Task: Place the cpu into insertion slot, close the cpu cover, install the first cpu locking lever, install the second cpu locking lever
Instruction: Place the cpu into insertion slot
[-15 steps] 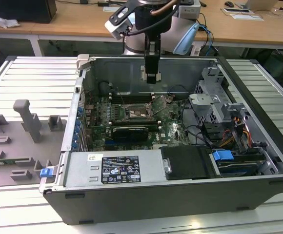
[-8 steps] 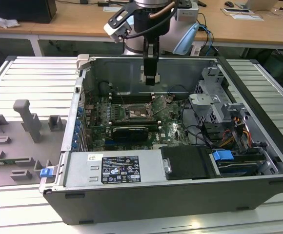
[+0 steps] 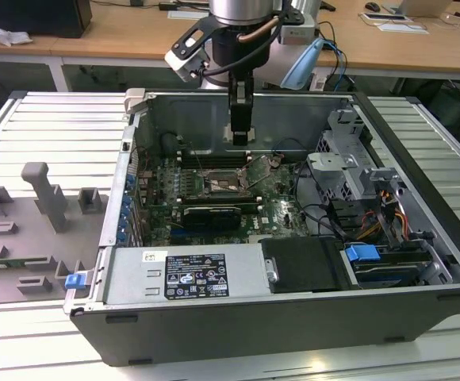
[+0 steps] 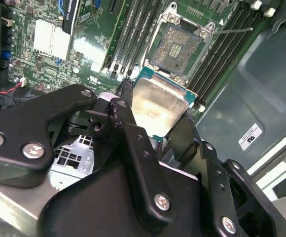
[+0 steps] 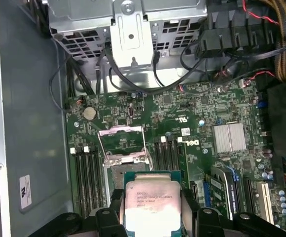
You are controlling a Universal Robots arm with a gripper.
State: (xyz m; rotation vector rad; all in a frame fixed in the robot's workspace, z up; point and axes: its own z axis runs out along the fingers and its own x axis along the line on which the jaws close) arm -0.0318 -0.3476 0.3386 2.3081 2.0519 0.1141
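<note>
Gripper (image 4: 155,114) clamped on cpu (image 5: 152,205) at opposite edges. Cpu suspended over green board, near insertion slot (image 4: 177,47), not touching. Slot bare, contact field exposed. Cpu cover (image 5: 125,158) swung open. Status: no step complete. Outstanding: cpu seating, cover closure, first and second locking levers.

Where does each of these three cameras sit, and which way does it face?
Exterior view: off the arm, looking down into the open case; the arm and gripper hang over the board.
First wrist view: on the wrist, facing down past the gripped cpu to the slot.
Second wrist view: on the wrist, slanting along the fingers.
Shared: both wrist views show the cpu and slot.
</note>
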